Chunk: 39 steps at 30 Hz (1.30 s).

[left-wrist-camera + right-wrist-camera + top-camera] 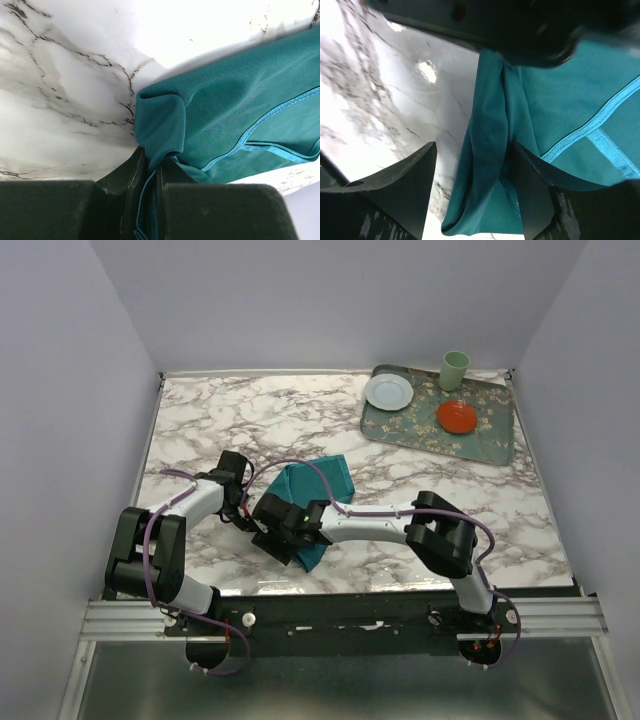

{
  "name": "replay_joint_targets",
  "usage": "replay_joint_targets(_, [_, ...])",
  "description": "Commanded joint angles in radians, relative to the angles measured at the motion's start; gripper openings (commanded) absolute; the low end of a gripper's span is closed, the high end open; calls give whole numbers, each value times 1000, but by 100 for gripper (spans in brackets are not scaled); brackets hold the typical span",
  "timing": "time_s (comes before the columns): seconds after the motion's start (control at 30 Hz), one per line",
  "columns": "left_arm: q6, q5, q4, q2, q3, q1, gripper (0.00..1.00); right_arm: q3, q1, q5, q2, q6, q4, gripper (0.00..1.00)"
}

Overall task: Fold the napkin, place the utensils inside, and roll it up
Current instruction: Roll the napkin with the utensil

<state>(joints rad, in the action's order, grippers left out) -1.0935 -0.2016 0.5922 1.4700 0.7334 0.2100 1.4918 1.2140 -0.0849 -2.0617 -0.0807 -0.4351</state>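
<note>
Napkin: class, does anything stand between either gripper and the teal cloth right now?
Nothing visible does. The left gripper is shut on a bunched fold of the napkin, and the right gripper is open with a ridge of the cloth between its fingers.

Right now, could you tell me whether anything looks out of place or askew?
The napkin lies bunched and creased rather than flat, one edge pinched in the left gripper; the open right gripper straddles a fold.
</note>
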Motion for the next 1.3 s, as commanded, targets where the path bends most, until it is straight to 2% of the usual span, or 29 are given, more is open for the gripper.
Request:
replay_joint_targets(0.0, [-13,2,15,6,-8,8,0,-42,12,-98,-32,-50,33,63])
replay_joint_targets(0.2, [-17,1,15,-13,-23,6,0,-94,12,-84,-46,-97,68,45])
replay_joint_targets(0.37, [9,7,15,-36,-28,-9,2,-142,-11,-13,-22,-114,107,17])
replay_joint_targets(0.43, [29,27,20,-65,-13,-18,17,-163,-40,80,-12,-113,146,5])
replay_joint_targets(0.47, [53,30,21,-80,-6,-23,33,-179,-48,123,-5,-111,159,1])
replay_joint_targets(0.53, [82,50,20,-127,12,-30,48,-180,-76,241,-12,-105,173,0])
replay_joint_targets(0.57, [95,56,20,-143,15,-40,59,-179,-85,279,-23,-106,174,0])
replay_joint_targets(0.6, [119,57,18,-158,17,-47,62,-185,-96,375,-26,-114,179,1])
replay_joint_targets(0.7, [161,70,14,-226,9,-78,68,-182,-149,538,-47,-126,203,1])
replay_joint_targets(0.87, [273,39,17,-335,9,-112,68,-168,-237,755,-86,-136,199,1])
replay_joint_targets(1.0, [245,10,23,-425,-26,-104,68,-142,-289,917,-141,-145,184,1])
replay_joint_targets(1.13, [192,-12,23,-458,-89,-60,68,-105,-344,1008,-204,-169,177,1])
replay_joint_targets(1.23, [182,22,12,-455,-98,0,56,-73,-364,1067,-255,-189,176,1])
replay_joint_targets(1.27, [184,30,8,-447,-97,20,49,-64,-364,1077,-273,-195,176,1])
